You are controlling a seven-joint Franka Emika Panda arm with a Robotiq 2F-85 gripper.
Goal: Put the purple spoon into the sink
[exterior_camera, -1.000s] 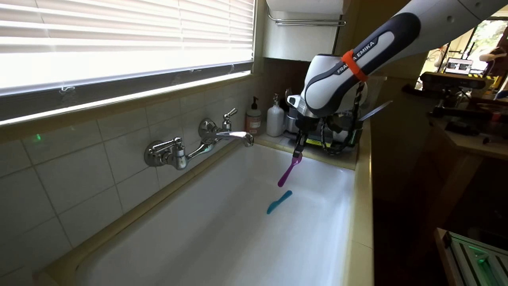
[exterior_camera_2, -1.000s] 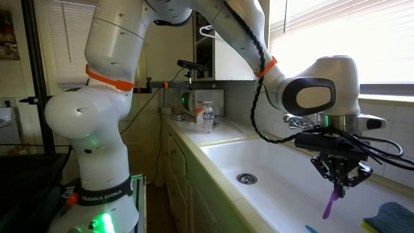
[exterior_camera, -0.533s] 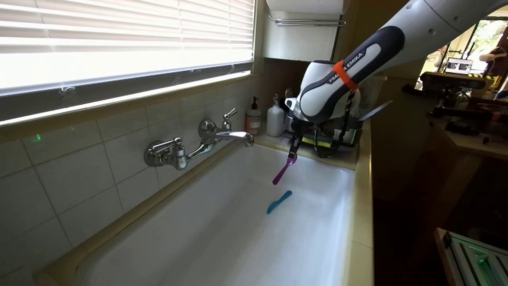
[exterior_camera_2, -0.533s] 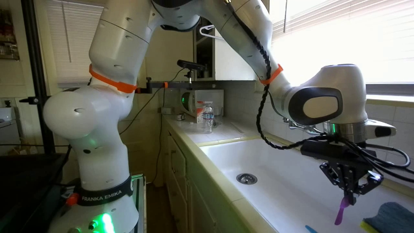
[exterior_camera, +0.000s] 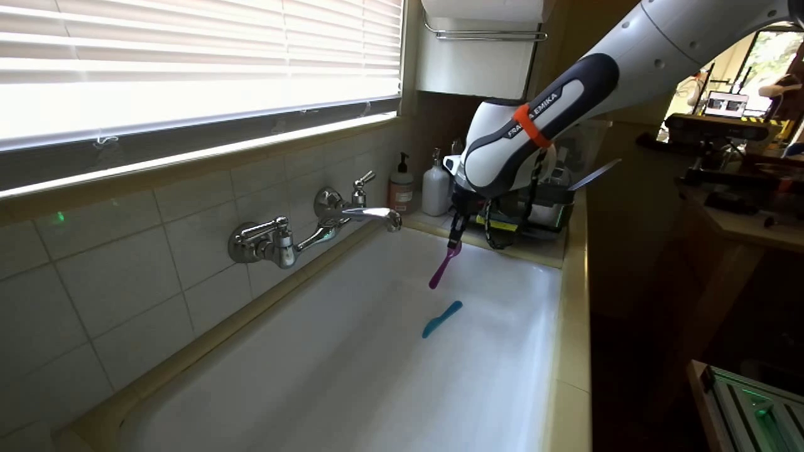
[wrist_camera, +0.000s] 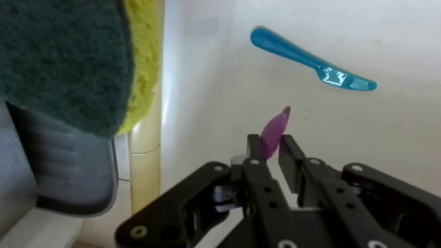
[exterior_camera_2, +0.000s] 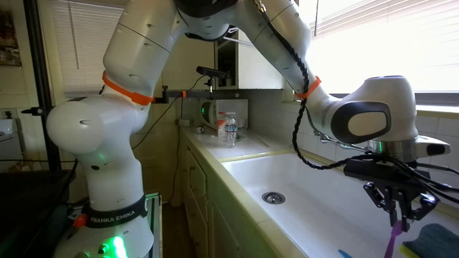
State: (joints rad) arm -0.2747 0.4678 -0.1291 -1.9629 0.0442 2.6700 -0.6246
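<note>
The purple spoon point(exterior_camera: 443, 269) hangs bowl up, handle slanting down, over the far end of the white sink point(exterior_camera: 339, 383). It also shows in an exterior view point(exterior_camera_2: 392, 240), its handle end cut off by the frame. My gripper point(exterior_camera_2: 400, 225) is above the sink basin, its fingers slightly parted with a narrow gap. In the wrist view the spoon's bowl point(wrist_camera: 274, 131) stands slanted between the fingertips of the gripper point(wrist_camera: 269, 141). It leans on the left finger and overlaps the right fingertip's edge; whether both press on it is hard to tell.
A blue knife point(wrist_camera: 299, 55) lies on the sink floor near the spoon. A green and yellow sponge point(wrist_camera: 69, 62) and the dark dish rack point(wrist_camera: 79, 175) stand beyond the sink's end rim. The chrome faucet point(exterior_camera: 370, 215) and soap bottles point(exterior_camera: 436, 188) are along the wall side.
My gripper has moved with the spoon towards the faucet wall and slightly lower, over the sink. In the last half second a gap has appeared between its fingers.
</note>
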